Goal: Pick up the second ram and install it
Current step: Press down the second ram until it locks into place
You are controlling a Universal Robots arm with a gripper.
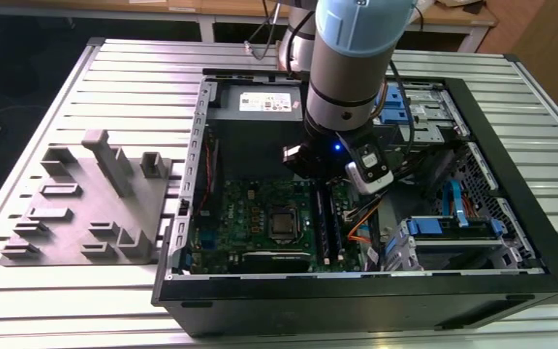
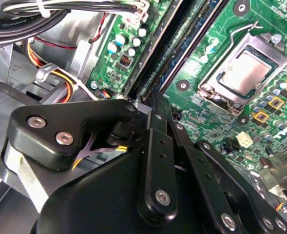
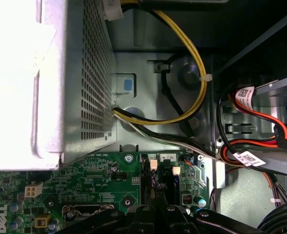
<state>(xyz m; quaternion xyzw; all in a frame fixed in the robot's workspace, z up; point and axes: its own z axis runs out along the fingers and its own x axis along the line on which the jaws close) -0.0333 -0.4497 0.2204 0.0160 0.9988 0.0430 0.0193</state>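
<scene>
My arm (image 1: 352,58) reaches down into the open computer case (image 1: 511,218), which lies on its side on the slatted metal desk (image 1: 143,73), right of centre in the exterior view. My jaws hang low over the green motherboard (image 1: 245,218), at the far end of the long black slot rails (image 1: 325,222), which run toward the near wall of the case.

In the second wrist view, the black links of my jaws come together to a narrow tip right at the end of those rails. My jaws are clenched shut, with nothing between them. The second ram (image 2: 178,58) shows there as a thin dark blue strip lying lengthwise between the black rails and running away from the tip of my jaws. I cannot tell whether it is pressed fully home. Just beside the rails sits the silver processor socket (image 2: 245,73) with its metal lever.

In the first wrist view, a perforated grey metal box (image 3: 80,73) stands beyond the board's edge, with yellow and black cables (image 3: 192,58) looping past it and red cables (image 3: 260,117) further off.

On the desk, toward the exterior view's left and well apart from the case, rests a grey parts holder (image 1: 90,211) with upright posts.
</scene>
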